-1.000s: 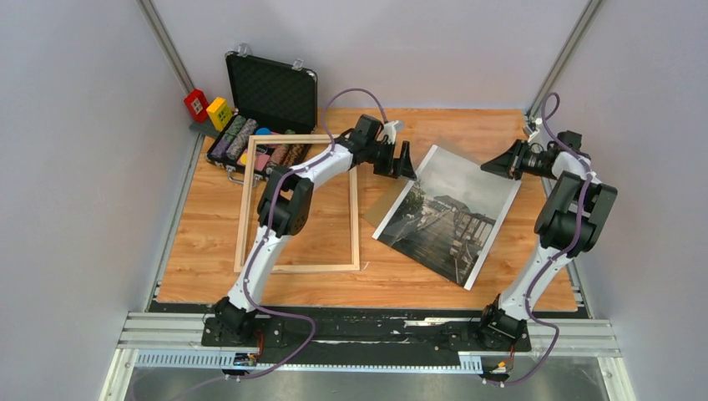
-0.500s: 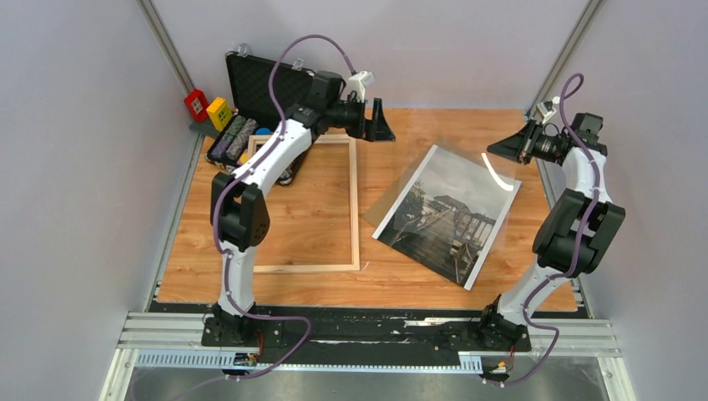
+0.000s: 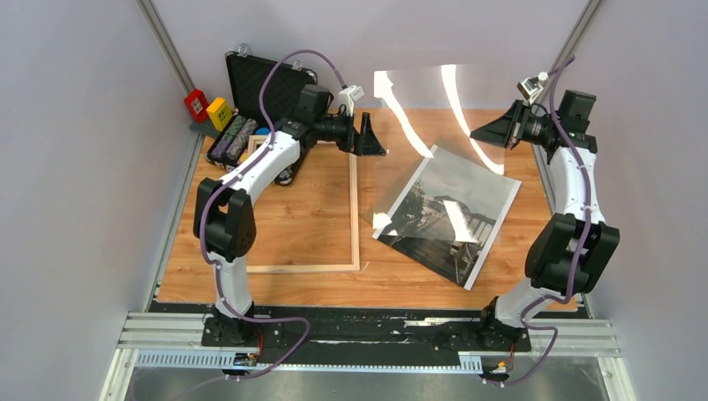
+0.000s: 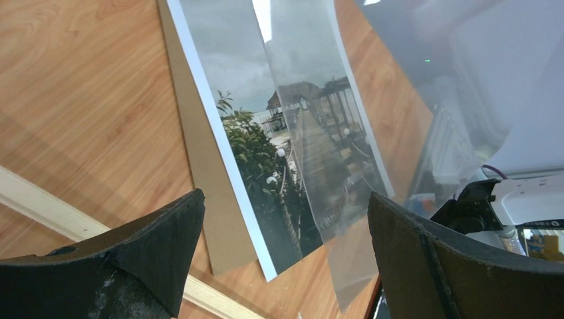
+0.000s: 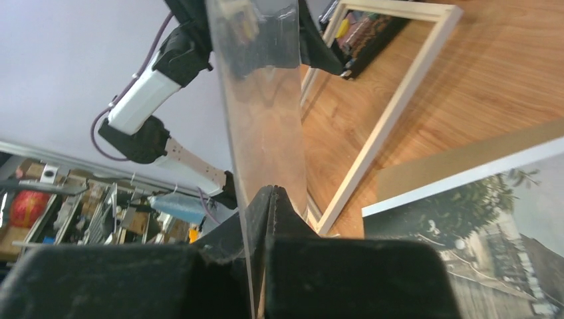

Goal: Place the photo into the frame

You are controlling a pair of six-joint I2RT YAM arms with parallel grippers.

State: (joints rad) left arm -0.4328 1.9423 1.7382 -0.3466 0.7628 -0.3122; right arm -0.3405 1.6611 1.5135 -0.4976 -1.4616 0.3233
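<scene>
Wooden table (image 3: 392,280) within grey walls (image 3: 83,167) bears the photo (image 3: 451,213); right end effector (image 3: 482,134) clamps a clear pane (image 3: 426,109), left end effector (image 3: 374,136) gapes.

photo (image 3: 451,213): grey sky, dark pier, white border
frame (image 3: 354,200): pale wood
pane (image 5: 266,133): clear, white glare streaks
backing board (image 4: 203,173): plain brown
table (image 3: 213,225): orange-brown woodgrain
case (image 3: 271,88): black

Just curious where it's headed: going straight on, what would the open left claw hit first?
Most likely the clear pane held up by the right gripper, which hangs just ahead of the left gripper. Depth is unclear; it might slip past the pane's edge and reach the photo instead.
</scene>
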